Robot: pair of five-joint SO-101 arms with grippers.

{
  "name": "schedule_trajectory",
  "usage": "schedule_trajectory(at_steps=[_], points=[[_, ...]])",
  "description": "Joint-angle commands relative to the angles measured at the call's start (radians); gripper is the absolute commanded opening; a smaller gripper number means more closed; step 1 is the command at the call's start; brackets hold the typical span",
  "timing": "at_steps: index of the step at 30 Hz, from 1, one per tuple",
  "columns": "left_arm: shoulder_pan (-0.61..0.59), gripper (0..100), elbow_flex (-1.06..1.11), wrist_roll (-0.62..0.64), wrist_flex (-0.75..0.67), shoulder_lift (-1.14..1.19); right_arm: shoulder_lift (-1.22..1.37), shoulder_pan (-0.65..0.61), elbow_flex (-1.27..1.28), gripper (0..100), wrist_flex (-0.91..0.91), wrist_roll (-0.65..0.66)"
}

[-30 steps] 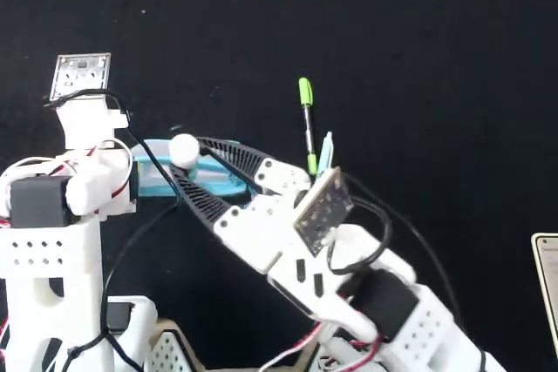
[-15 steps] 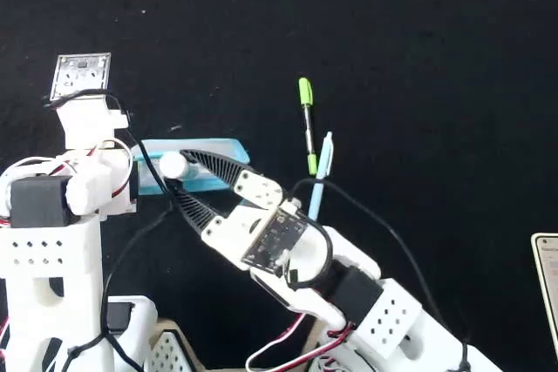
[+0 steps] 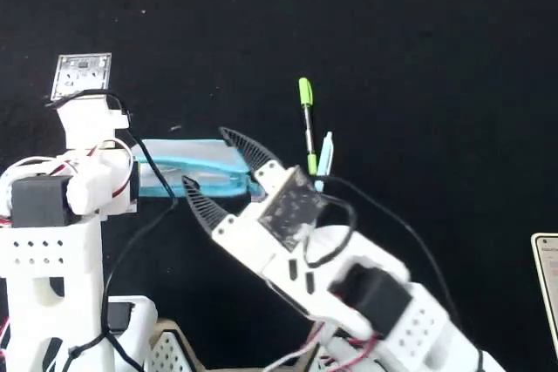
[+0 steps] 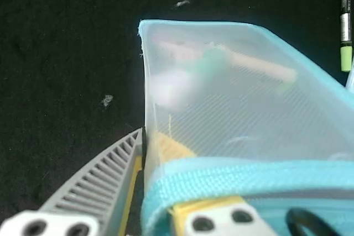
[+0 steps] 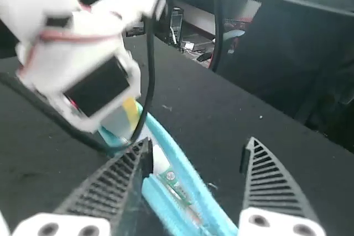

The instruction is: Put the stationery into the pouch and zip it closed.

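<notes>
The light-blue pouch [image 3: 187,167] lies on the black table, its translucent side [image 4: 238,109] showing white, green and orange items inside. My left gripper [image 4: 146,142] is shut on the pouch's open edge, with the left arm [image 3: 87,180] standing at that end. The black fingers of my right gripper [image 3: 209,160] are spread open over the pouch's mouth and hold nothing; the pouch's blue rim [image 5: 177,192] shows between them [image 5: 198,143]. A green-capped pen [image 3: 305,119] and a pale blue pen [image 3: 324,156] lie on the table just beyond the right arm.
A phone with a lit white screen [image 3: 547,272] lies at the table's right edge. The left arm's black cable [image 3: 144,163] runs across the pouch's end. The far strip of the black table [image 3: 418,67] is bare. Dark chairs [image 5: 287,42] stand behind the table.
My right gripper carried a small white round item to the pouch's mouth, then opened wide; the item is gone from its fingers. The left arm stayed still.
</notes>
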Motion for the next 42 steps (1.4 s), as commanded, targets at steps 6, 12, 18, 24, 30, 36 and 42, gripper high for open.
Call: schedule_trajectory(at_steps=[6,12,18,24,30,36,42], points=[[-0.010,3,-0.016,0.000,-0.009,-0.005,-0.008,0.347,-0.352,25.1,0.333,-0.018],[-0.010,3,-0.016,0.000,-0.009,-0.005,0.071,0.594,-0.209,25.1,0.377,-0.020],[-0.010,3,-0.016,0.000,-0.009,-0.005,0.285,0.667,-0.125,25.1,0.364,-0.146],[-0.013,3,-0.015,0.000,-0.009,-0.005,0.547,0.694,-0.150,25.1,0.288,-0.270],[-0.015,3,-0.015,0.000,-0.009,-0.006,0.780,0.697,-0.199,25.1,0.233,-0.275],[-0.015,3,-0.015,0.000,-0.009,-0.008,0.967,0.700,-0.292,25.1,0.235,-0.287],[-0.015,3,-0.002,0.000,-0.009,-0.014,1.129,0.752,-0.433,25.0,0.235,-0.365]])
